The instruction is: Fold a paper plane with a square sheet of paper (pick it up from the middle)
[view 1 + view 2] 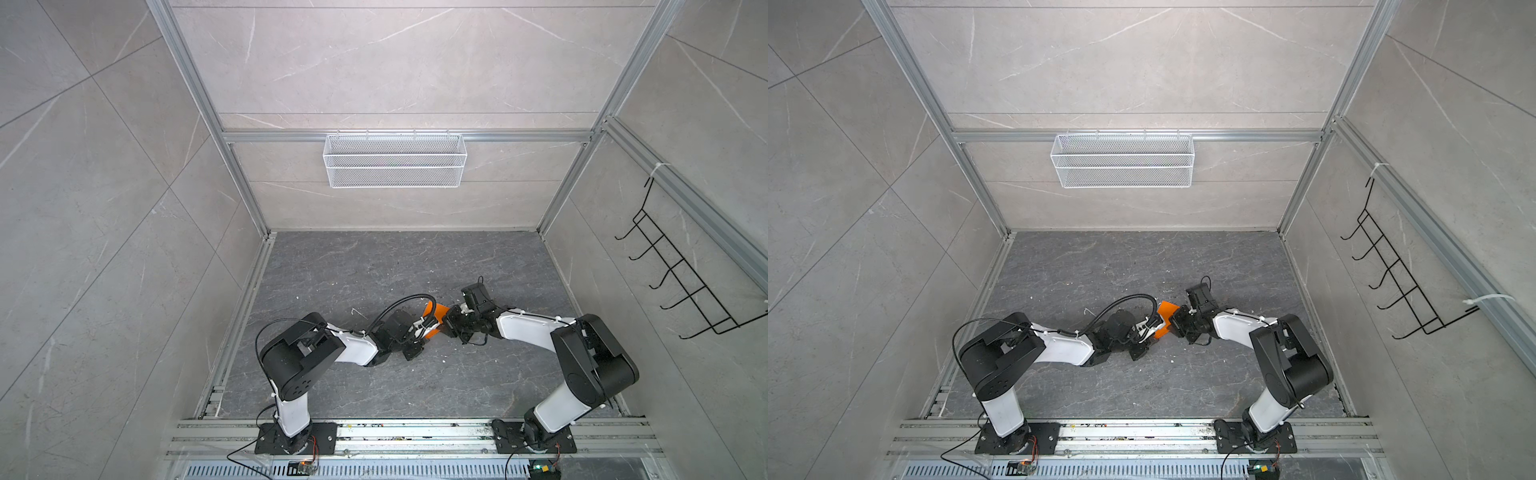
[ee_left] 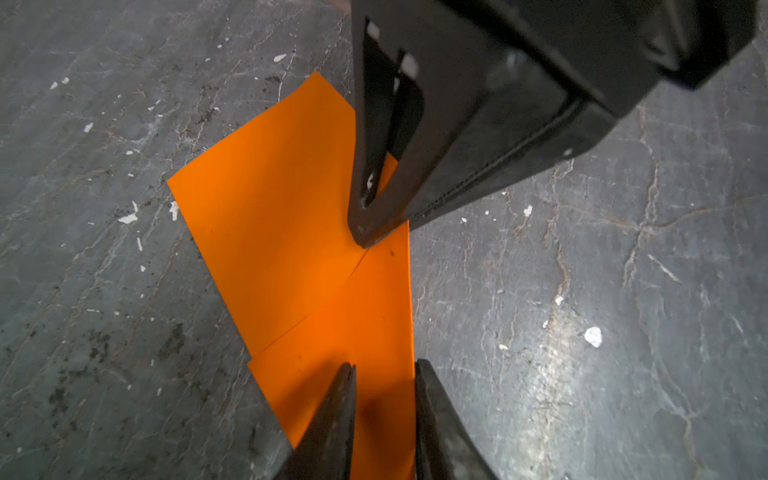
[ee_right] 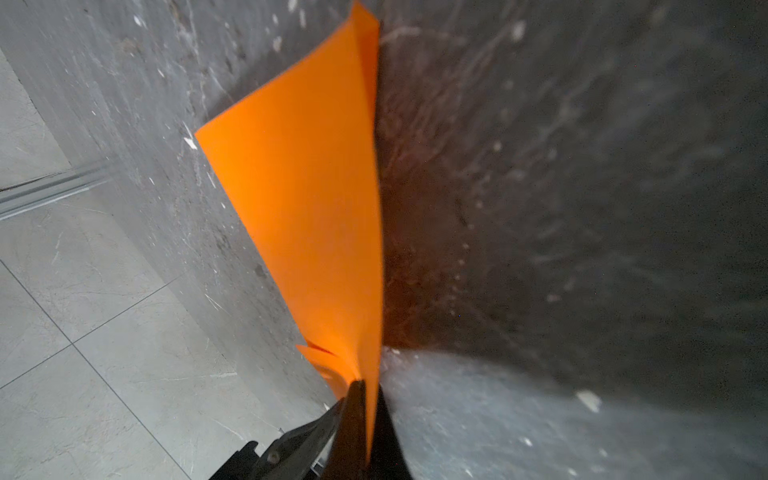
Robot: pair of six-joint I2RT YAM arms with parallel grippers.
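My claw (image 3: pixel 368 392) is pinched tight on the square sheet of paper (image 3: pixel 307 208). It stands nearly on edge and fans out ahead toward twelve o'clock, with small folded flaps just beside my fingertips. The dark stone table (image 3: pixel 561 216) lies at three o'clock and pale tiles (image 3: pixel 83 332) at nine.

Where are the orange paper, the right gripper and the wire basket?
orange paper (image 2: pixel 286 216), left wrist view, broad flat panel.
right gripper (image 2: pixel 369 235), left wrist view, shut fingertips.
wire basket (image 1: pixel 395 176), a top view, front mesh wall.

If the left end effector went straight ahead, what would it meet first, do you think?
Probably the right end effector, shut on the orange paper just ahead; depth is unclear.
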